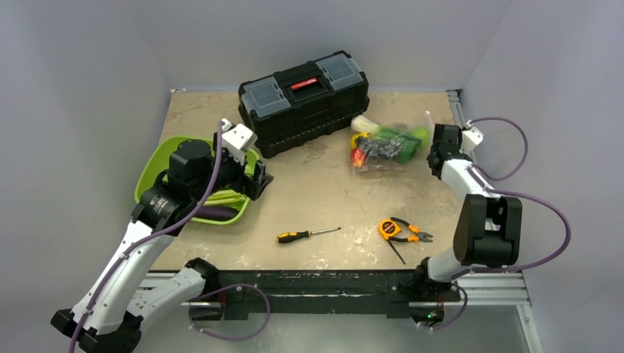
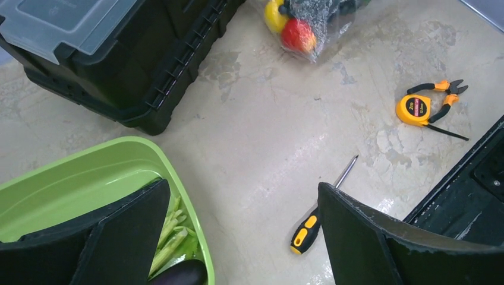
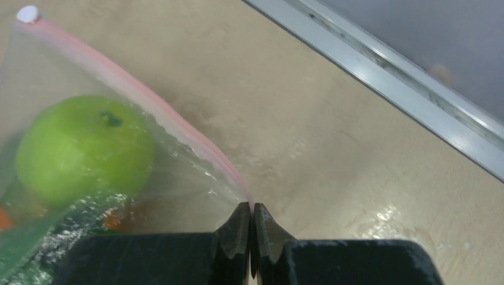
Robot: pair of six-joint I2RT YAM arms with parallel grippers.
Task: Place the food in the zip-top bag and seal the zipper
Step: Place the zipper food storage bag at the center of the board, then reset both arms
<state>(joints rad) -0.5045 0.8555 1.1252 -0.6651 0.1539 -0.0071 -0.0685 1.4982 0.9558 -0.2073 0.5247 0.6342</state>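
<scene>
The clear zip-top bag lies right of the toolbox, holding several toy foods, among them a green apple, a red fruit and a yellow one. Its pinkish zipper runs from a white slider down to my right gripper, which is shut on the strip's near end at the bag's right side. My left gripper is open and empty, hanging over the right rim of the lime-green tray, where a dark eggplant and a leafy green piece lie.
A black toolbox stands at the back centre. A yellow-and-black screwdriver lies in the front middle. An orange tape measure and pliers lie to its right. A metal rail edges the table by my right gripper.
</scene>
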